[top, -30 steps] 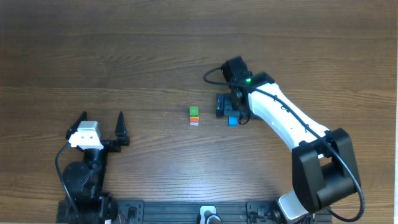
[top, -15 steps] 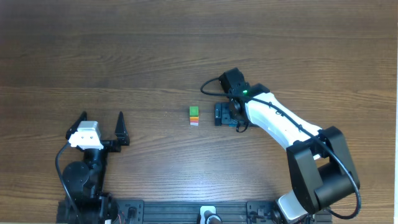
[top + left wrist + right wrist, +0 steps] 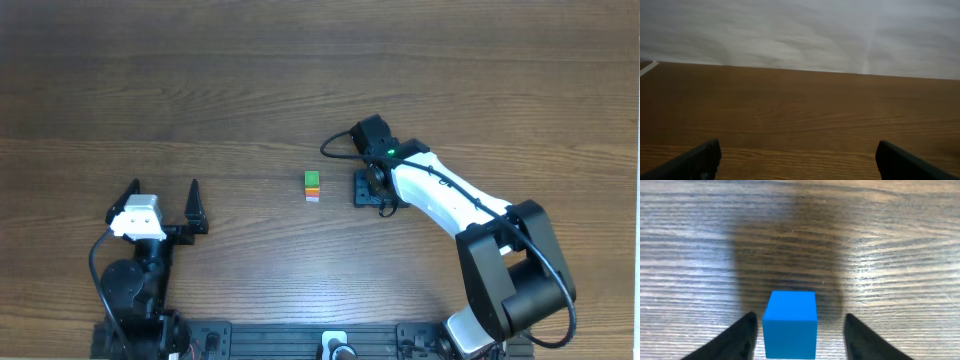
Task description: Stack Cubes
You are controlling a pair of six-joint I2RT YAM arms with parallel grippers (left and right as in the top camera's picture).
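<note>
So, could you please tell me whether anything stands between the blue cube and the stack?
Nothing visible does. The blue cube sits on the table between the right gripper's open fingers. Only bare wood lies between it and the stack, which stands apart beside the gripper.

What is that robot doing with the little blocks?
The right gripper is low over the table, its fingers open on either side of a blue cube without squeezing it. Close beside it stands a small stack with a green cube on top. The blue one probably goes on there next. The left gripper sits open near its base, holding nothing.
</note>
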